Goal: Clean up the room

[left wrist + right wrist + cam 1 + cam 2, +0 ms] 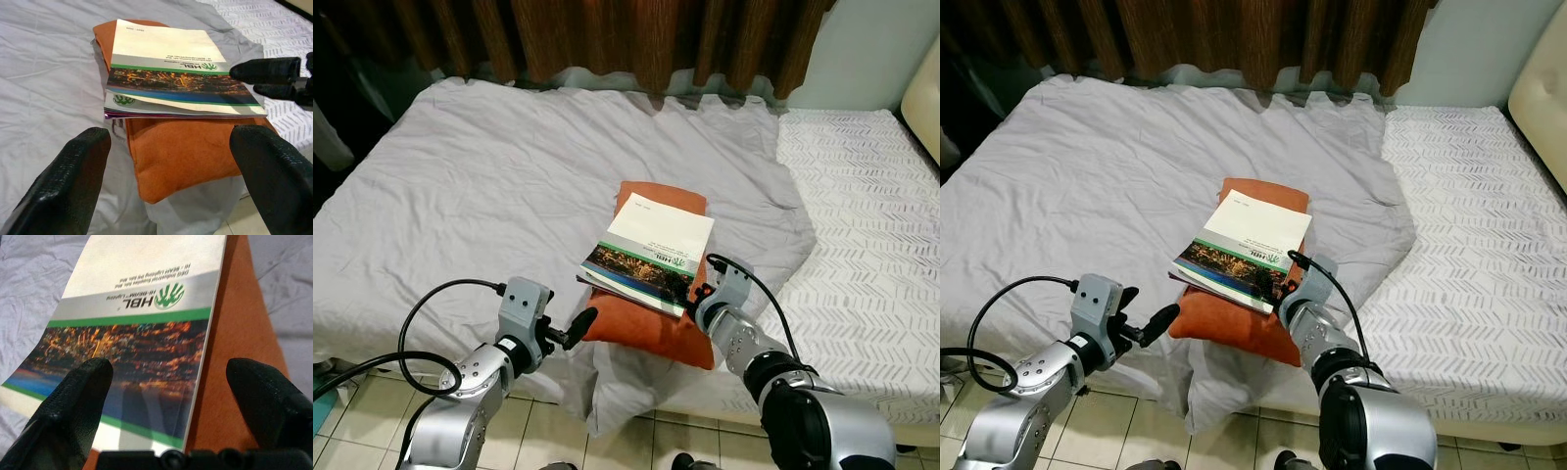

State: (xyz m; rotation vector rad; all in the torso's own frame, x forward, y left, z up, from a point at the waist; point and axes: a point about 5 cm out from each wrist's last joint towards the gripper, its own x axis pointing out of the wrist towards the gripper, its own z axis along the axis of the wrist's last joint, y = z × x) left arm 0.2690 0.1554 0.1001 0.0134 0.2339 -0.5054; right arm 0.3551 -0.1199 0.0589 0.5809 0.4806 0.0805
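Lying at frame centre, a booklet (pixel 651 253) is seen stacked on an orange cushion (pixel 651 328), which rests on a grey sheet (pixel 489 186) covering the bed (pixel 862 225). Going left to right: at lower left, the left gripper (pixel 579 326) is held just beside the cushion's near-left corner, fingers spread apart, nothing between them; in its wrist view the cushion edge and booklet lie straight ahead, framed betw. both fingers (pixel 73 181). At centre, the booklet's long axis runs from lower left to upper right of frame, roughly along the cushion's length. At lower right, the right gripper (pixel 702 292) is poised at the booklet's near-right corner, fingers apart, straddling that corner's edge per its wrist view; contact can't be confirmed. The right arm is judged nearer to the booklet, the left nearer to the cushion. Hidden: pages under the cover, the cushion's middle beneath the booklet, and its near edge behind the right wrist. Cover text is upside down in wrist views, partly blurred.
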